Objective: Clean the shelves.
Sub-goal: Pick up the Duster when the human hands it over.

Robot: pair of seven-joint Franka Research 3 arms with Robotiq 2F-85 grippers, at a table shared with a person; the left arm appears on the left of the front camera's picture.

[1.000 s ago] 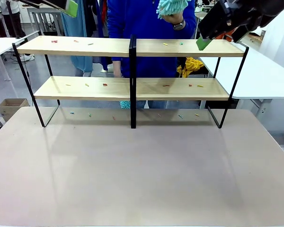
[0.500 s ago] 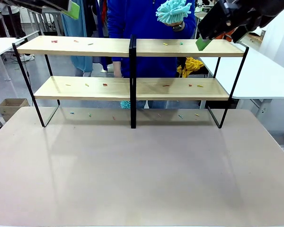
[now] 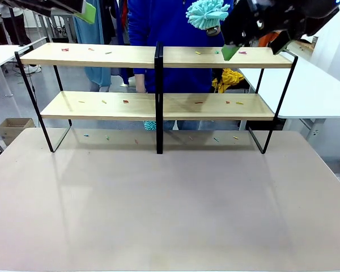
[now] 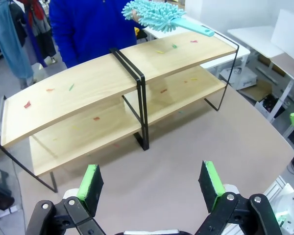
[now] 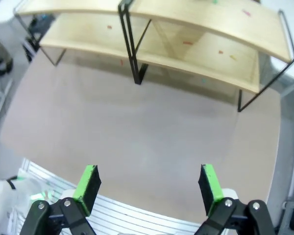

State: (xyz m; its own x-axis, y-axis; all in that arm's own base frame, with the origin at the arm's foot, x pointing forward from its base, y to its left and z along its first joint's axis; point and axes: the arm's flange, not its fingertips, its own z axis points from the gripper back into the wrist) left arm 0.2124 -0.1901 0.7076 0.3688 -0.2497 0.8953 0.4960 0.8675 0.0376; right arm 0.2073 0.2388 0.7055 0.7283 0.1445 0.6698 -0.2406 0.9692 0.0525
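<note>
Since a second earlier, the right gripper (image 3: 230, 51) had slid leftward over the top board, toward the teal duster (image 3: 207, 12), which the person's hand (image 3: 215, 29) had shifted slightly. Its fingers stood wide apart and empty, as did those of the left gripper (image 4: 151, 181). The shelves (image 3: 102, 55) stood at the far side of the table (image 3: 170, 215), coloured scraps (image 3: 125, 101) dotting both boards. Stiff wood on a thin frame, they looked light enough to slide if pushed; the central upright seemed the firmest hold.
</note>
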